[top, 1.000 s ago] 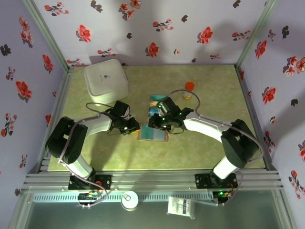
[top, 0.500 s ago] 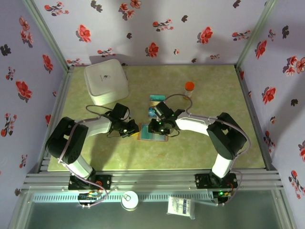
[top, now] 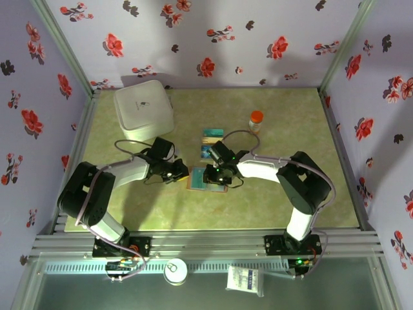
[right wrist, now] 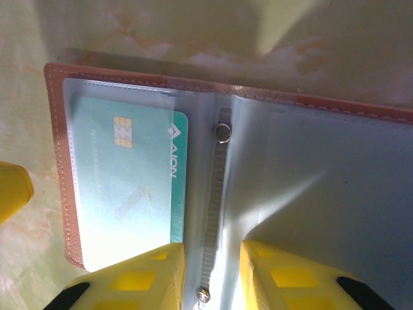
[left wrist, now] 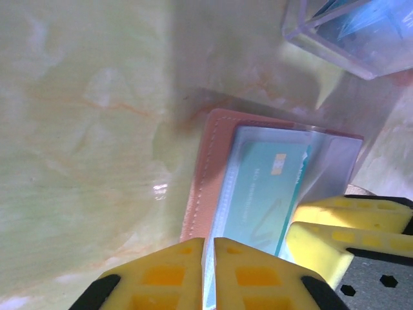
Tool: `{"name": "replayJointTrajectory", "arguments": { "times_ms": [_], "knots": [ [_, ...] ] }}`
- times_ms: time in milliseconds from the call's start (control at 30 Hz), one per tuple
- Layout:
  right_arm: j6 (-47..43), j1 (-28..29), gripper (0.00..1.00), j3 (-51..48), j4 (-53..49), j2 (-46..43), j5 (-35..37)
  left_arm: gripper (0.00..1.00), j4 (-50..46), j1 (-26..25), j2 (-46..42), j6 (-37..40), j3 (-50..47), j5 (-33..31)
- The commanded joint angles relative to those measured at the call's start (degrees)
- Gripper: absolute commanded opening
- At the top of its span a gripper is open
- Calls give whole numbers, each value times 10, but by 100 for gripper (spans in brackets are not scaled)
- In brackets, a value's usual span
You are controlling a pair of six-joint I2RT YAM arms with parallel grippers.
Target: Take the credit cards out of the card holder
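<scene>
**Both claws at the open card holder, teal card in its pocket**

The small tan-brown leather-like card holder (top: 206, 181) lies opened flat on the pale green marbled tabletop (top: 271, 217), near the middle and between the two arms. The left wrist view shows its stitched tan border and, inside it, a clear plastic pocket. A teal-green credit card (right wrist: 129, 187) with a gold chip sits mostly inside that pocket, on the holder's left half. A thin metal strip (right wrist: 216, 194) with a stud at each end runs down the fold.

The left gripper (left wrist: 208, 248) has its yellow jaws all but closed. They pinch nothing, just beside the card holder, and only a sliver of clear plastic shows between them. The right gripper (right wrist: 213, 258) stands partly open over the fold, one yellow finger on each side of the metal strip. It clamps nothing that can be seen.

A clear plastic box (left wrist: 348, 32) with blue contents sits just beyond the holder. Farther back are a big white square container (top: 144, 110) at the left and a small orange-capped bottle (top: 256, 120) at the right
</scene>
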Motion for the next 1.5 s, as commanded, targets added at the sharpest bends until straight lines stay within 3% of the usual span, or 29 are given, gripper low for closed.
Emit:
{"name": "replayJointTrajectory", "arguments": {
  "times_ms": [0,667,1467],
  "knots": [
    [3,2,30,-5,8,-24,-5,10,-11,-8,-2,1,19,13],
    [45,-6,30,5,81,11,-66,2,16,-15,63,7,15,24],
    [30,-10,28,-6,52,27,-39,2,24,-15,49,-6,-9,17]
  ]
}}
